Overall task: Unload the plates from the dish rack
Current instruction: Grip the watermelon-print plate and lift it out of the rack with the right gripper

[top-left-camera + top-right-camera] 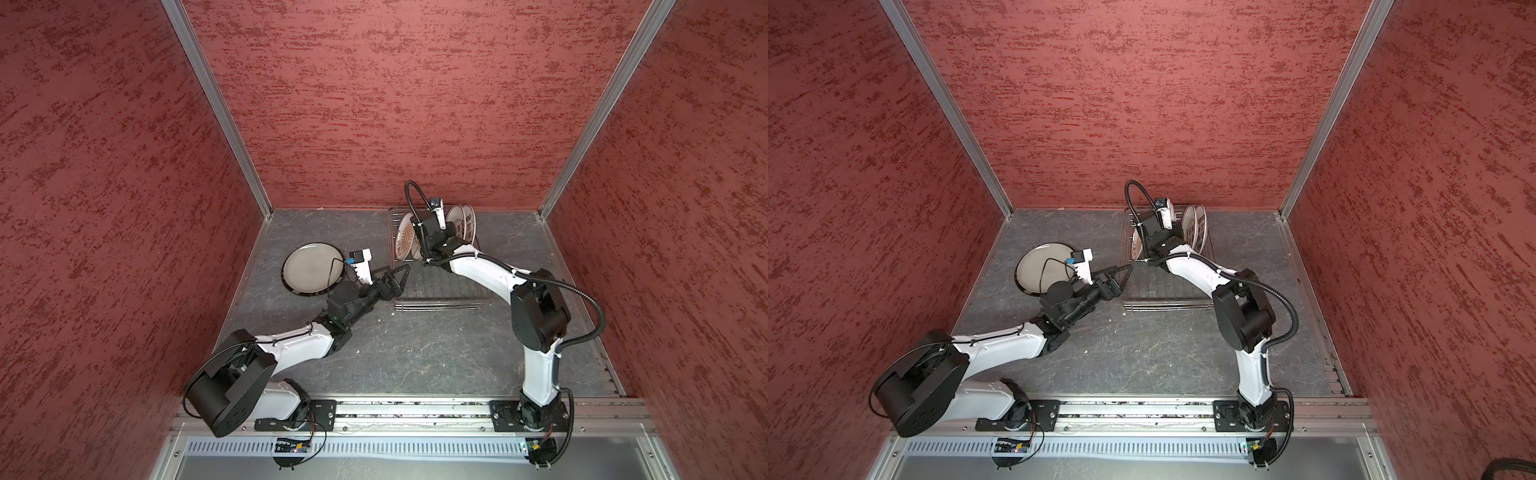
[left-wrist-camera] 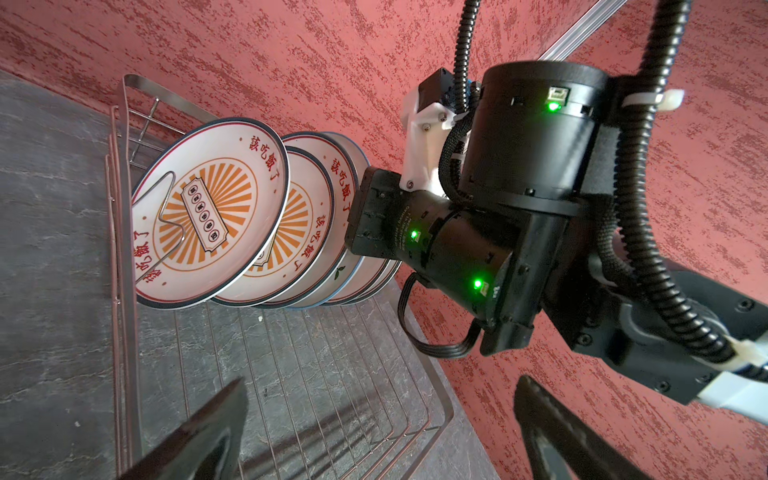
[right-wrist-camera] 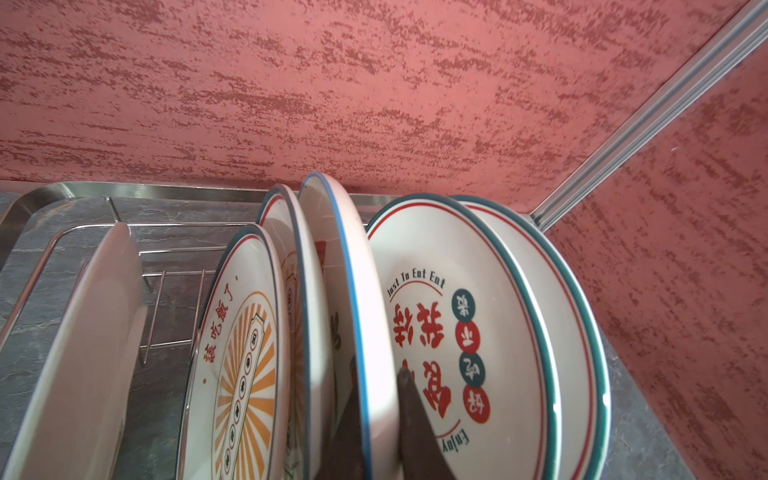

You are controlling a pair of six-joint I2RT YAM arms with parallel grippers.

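Six round white ceramic plates stand on edge, leaning, bunched at the far end of the rectangular silver wire dish rack. The rack's near half shows bare grid floor. From the rack's left side across: two orange-sunburst plates, one with red characters along its rim, a blue-rimmed white plate, then two green-rimmed plates printed with red characters nearest the rack's right side. Right end effector reaches into the row from above, its dark fingers pressed onto either face of the blue-rimmed white plate's upper rim. It is pinching the plate, which sits in the row and is not yet lifted, as far as I can judge. Left end effector hangs at the rack's near-left corner, spread wide open, holding nothing. Left of the rack, well apart, a plain white dark-rimmed plate lies flat on the grey stone-patterned counter; whether another lies under it, cannot tell. Progress, by my reading: early. One plate visibly out, six left in the rack, one of those gripped. The pick from mid-row looks tight, with neighbours close on both sides.
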